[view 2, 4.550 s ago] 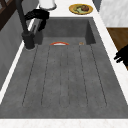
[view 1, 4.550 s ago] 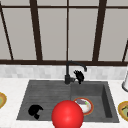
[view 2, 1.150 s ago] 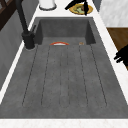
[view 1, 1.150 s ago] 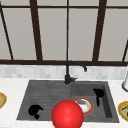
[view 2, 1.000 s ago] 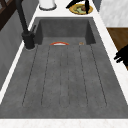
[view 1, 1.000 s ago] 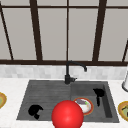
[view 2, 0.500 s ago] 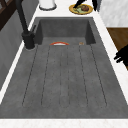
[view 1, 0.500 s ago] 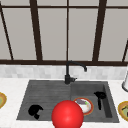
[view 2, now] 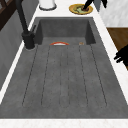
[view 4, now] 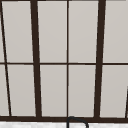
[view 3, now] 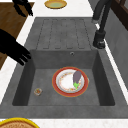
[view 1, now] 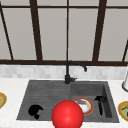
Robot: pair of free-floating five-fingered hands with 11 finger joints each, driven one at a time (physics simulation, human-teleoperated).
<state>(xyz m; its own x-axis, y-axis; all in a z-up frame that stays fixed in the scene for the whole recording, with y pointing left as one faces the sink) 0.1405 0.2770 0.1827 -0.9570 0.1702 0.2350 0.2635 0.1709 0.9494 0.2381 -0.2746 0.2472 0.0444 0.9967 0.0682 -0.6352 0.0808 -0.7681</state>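
Note:
My right hand [view 1: 100,103] hangs open over the right part of the sink basin [view 1: 107,110], fingers pointing down, next to a red-rimmed plate [view 1: 84,105]. In the right side view this hand [view 3: 15,50] reaches over the basin's front wall, fingers spread, holding nothing. The plate [view 3: 70,81] lies on the basin floor with a purple and green food scrap [view 3: 77,78] on it. My left hand [view 1: 35,111] floats open over the drainboard's front left, and appears as a hand [view 2: 122,56] at the sink's front edge. A red ball [view 1: 67,115] sits before the sink's front edge.
A black faucet [view 1: 68,72] stands behind the sink's middle. Yellow bowls sit on the counter at the left [view 1: 1,100] and right [view 1: 123,110]. A white container [view 1: 125,83] stands at the back right. A small round item [view 3: 38,91] lies on the basin floor.
The right hand has come down from beside the faucet to the right part of the basin and has drifted slightly toward the front edge. The left hand has stayed put.

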